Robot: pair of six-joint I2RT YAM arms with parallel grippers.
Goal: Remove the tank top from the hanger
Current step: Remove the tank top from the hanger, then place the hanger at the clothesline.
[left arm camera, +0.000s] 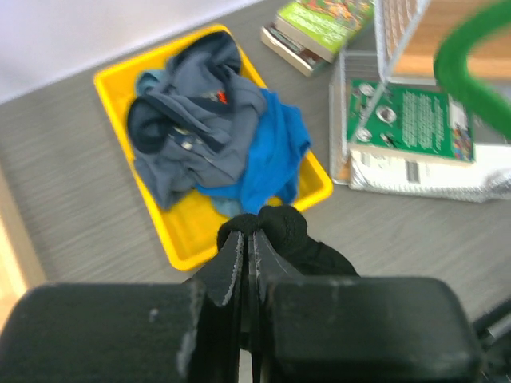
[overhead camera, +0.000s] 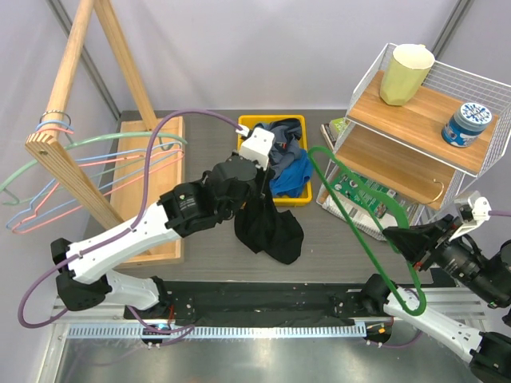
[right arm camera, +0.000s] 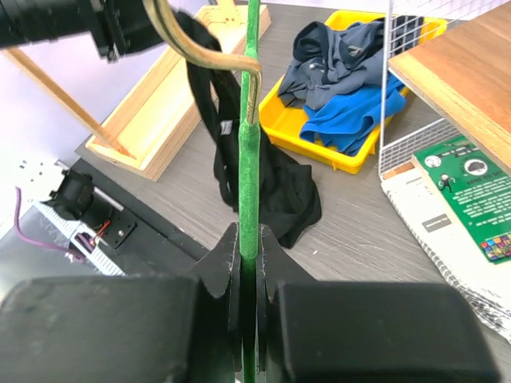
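Left gripper (left arm camera: 250, 239): jaws together, clamped on a fold of the black tank top (overhead camera: 270, 230). The garment hangs beneath the gripper, its lower part bunched on the table (overhead camera: 327, 259).

Just beyond this gripper, a yellow plastic tray (left arm camera: 120, 80) holds a crumpled grey-blue garment (left arm camera: 196, 120) and a bright blue one (left arm camera: 275, 152).

Right gripper (right arm camera: 248, 243): jaws closed on the thin green hanger (right arm camera: 249, 152), which stands apart from the tank top, off to the left gripper's right.

Beyond the right gripper, a white wire rack (overhead camera: 431, 108) with wooden shelves carries a pale cup (overhead camera: 406, 73) and a blue tin (overhead camera: 468, 124).

The table is grey and wood-grained.
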